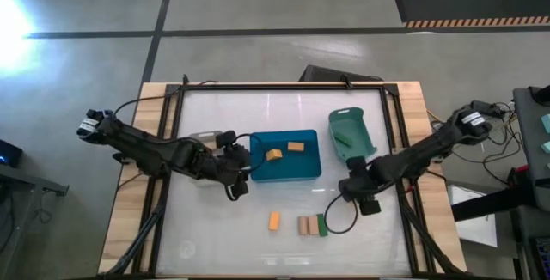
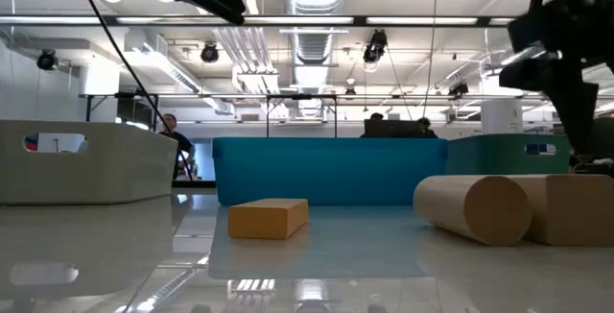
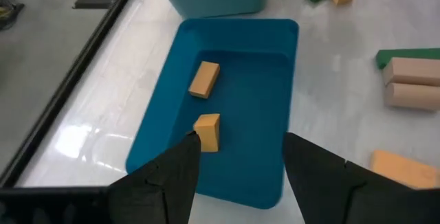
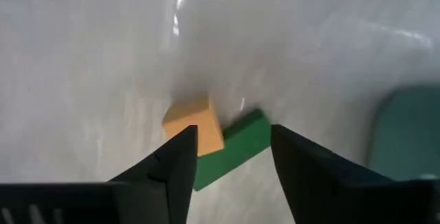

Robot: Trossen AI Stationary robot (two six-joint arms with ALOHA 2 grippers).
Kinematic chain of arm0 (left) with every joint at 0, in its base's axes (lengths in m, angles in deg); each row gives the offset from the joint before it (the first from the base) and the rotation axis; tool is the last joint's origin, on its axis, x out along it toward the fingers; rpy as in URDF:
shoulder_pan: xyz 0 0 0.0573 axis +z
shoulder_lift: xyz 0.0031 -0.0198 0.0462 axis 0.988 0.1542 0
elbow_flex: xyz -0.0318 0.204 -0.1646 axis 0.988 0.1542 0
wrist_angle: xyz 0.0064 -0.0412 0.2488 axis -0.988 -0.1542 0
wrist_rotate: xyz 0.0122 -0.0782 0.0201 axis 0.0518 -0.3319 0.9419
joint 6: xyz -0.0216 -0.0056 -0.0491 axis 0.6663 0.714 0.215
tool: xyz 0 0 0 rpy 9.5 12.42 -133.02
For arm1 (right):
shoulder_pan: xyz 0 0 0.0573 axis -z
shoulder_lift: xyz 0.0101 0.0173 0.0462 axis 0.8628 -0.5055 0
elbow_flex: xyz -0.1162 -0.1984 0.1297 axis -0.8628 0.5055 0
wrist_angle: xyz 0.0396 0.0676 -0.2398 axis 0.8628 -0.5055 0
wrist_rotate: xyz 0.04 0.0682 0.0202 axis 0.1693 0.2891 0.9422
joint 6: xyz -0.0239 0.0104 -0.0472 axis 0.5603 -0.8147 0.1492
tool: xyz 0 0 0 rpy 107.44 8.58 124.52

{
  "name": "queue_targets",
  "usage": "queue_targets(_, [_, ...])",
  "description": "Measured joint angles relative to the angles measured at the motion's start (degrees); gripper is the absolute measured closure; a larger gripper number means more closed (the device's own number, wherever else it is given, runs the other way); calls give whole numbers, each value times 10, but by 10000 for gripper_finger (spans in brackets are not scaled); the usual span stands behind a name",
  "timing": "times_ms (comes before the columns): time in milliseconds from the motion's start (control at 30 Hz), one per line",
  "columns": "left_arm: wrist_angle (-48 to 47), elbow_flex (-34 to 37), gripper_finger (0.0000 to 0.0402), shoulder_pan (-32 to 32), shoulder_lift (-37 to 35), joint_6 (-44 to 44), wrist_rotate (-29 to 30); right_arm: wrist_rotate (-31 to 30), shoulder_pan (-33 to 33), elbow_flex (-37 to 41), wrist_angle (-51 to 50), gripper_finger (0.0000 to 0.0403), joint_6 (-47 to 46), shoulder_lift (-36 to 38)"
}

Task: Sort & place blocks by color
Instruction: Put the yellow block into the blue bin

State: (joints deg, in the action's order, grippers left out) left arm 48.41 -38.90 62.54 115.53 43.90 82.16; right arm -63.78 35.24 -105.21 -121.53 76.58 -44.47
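A: Black, two-fingered, the left gripper (image 3: 237,162) hangs over the near end of the blue rectangular plastic bin (image 1: 310,170), fingers parted wide and gripping nothing.

B: And inside the bin?

A: Two small orange rectangular blocks (image 3: 204,79) – one further in, one just past the fingertips.

B: The right gripper?

A: The right gripper (image 4: 230,152) is spread apart too, empty, above another orange block (image 4: 196,128) touching a dark green rectangular block (image 4: 237,145) near the teal plastic bin (image 1: 354,130).

B: What is left on the table?

A: A lone orange block (image 1: 274,221) lies toward the front edge – beside it two pale tan wooden blocks (image 1: 308,225) with a green block (image 1: 321,225) against them.
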Motion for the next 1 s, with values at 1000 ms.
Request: queue_targets(1000, [37, 9, 212, -2, 5, -1, 17, 23, 15, -78, -65, 284, 24, -70])
